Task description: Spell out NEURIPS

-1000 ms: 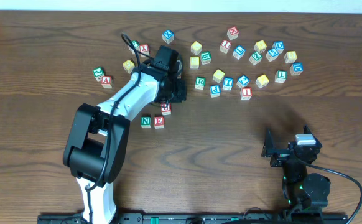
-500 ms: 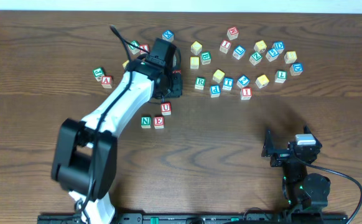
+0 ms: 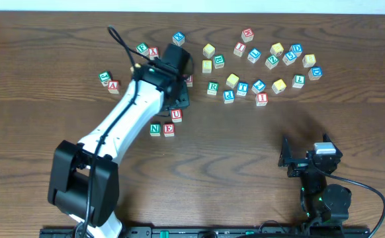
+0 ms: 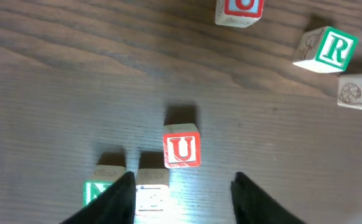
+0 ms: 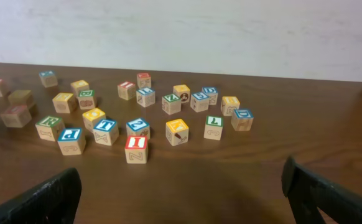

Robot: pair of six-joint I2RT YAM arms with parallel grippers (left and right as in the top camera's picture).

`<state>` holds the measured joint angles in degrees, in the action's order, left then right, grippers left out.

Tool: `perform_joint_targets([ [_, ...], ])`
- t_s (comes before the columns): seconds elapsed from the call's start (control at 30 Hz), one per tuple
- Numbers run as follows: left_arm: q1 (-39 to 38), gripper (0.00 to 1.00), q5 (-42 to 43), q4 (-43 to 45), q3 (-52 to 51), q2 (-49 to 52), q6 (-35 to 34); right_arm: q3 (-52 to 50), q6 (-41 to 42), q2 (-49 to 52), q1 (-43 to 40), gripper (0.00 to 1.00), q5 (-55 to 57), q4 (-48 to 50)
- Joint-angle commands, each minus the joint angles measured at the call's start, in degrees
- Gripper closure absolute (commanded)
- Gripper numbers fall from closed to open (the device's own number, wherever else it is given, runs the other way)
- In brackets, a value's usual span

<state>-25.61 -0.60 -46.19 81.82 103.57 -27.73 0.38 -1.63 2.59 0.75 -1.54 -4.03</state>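
Note:
Three letter blocks lie near each other on the wood table: a green N [image 3: 155,129], a red E [image 3: 169,129] and a red U [image 3: 176,116] just above and right of the E. In the left wrist view the U [image 4: 181,150] stands just ahead of my fingers, with the N [image 4: 100,190] and E [image 4: 152,193] by my left finger. My left gripper [image 3: 179,99] [image 4: 184,202] is open, empty and raised above them. A green R [image 3: 212,87], blue P [image 3: 229,96] and red I [image 3: 261,99] sit in the far cluster. My right gripper [image 3: 305,162] [image 5: 181,199] is open and empty.
Several more letter blocks are scattered across the far right [image 3: 276,49]. A small pair, J and A [image 3: 110,81], sits at the far left. A red block [image 3: 188,79] lies just beyond the left gripper. The right wrist view shows the cluster [image 5: 136,148] ahead.
The left arm's elbow swung left and the wrist shifted slightly up and left, away from the U. The N, E and U blocks stayed put. The right arm did not move.

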Motion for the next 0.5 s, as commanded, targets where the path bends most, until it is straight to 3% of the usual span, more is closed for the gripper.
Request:
perform_joint_targets([
  [0.0, -4.28, 0.46, -8.26, 0.52, 1.51, -0.72, -3.52, -0.04, 0.96, -0.17, -0.35, 0.01, -0.13, -0.26],
  [0.47, -5.6, 0.4, -8.24, 1.51, 0.96, -0.59, -5.6, -0.04, 0.94, -0.17, -0.35, 0.01, -0.13, -0.26],
])
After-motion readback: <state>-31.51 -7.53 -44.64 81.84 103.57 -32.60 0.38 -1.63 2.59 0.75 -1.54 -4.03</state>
